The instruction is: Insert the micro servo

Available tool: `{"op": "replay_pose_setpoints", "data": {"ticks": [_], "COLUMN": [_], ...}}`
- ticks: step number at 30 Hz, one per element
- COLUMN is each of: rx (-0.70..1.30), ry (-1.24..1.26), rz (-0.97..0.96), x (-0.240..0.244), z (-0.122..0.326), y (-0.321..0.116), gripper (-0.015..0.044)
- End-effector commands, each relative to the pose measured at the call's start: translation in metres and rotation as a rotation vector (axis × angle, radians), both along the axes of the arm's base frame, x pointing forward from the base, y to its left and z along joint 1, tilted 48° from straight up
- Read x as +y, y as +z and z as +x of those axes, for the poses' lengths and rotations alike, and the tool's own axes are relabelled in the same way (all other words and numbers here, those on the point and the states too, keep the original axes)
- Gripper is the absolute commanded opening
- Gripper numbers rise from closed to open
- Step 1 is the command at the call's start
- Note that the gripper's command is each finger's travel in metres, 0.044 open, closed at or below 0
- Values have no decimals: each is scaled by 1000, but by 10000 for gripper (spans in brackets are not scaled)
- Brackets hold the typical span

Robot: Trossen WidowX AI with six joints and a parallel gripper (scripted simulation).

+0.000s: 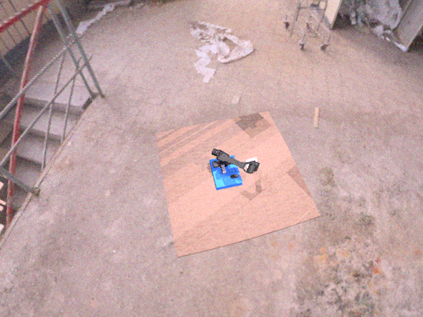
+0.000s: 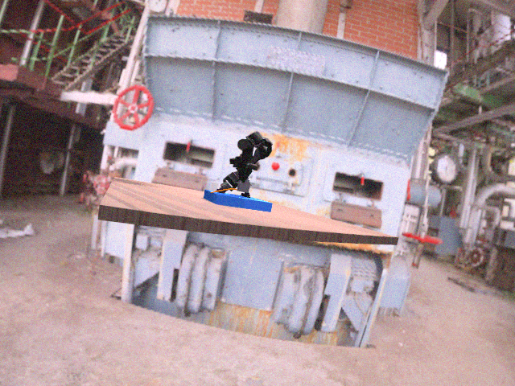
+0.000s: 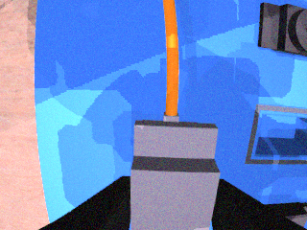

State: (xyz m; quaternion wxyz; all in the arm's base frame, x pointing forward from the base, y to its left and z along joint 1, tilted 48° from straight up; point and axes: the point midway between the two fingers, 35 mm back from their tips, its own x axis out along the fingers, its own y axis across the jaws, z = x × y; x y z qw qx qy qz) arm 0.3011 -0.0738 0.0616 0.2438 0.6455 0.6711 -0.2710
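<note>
My gripper (image 3: 172,188) is shut on the grey micro servo (image 3: 174,144), which fills the space between the black fingertips in the wrist view. The servo's orange cable (image 3: 172,77) (image 2: 224,190) leaves its far end and runs toward the top of the wrist view. The servo is over the blue deck (image 3: 101,168) (image 1: 223,182) (image 2: 239,202); its exact height is unclear. The grey-outlined pocket (image 3: 283,109) is to the right of the servo, partly cut off by the frame edge. The servo's output shaft cannot be made out.
A dark fitted servo (image 3: 273,29) stands on the deck beyond the pocket, at the wrist view's upper right. Another dark part (image 3: 288,210) shows at the lower right. The deck lies on a wooden table (image 1: 237,214) (image 2: 166,205), and the arm (image 1: 237,162) reaches over it.
</note>
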Motion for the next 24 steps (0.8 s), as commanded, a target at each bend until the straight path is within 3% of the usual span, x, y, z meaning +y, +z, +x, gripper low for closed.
{"op": "replay_pose_setpoints", "data": {"ticks": [1,24], "rx": [115,703], "ry": [-113,-653], "rz": [-6,-43], "x": [0,0], "z": [0,0], "y": [2,2], "gripper": [0,0]}}
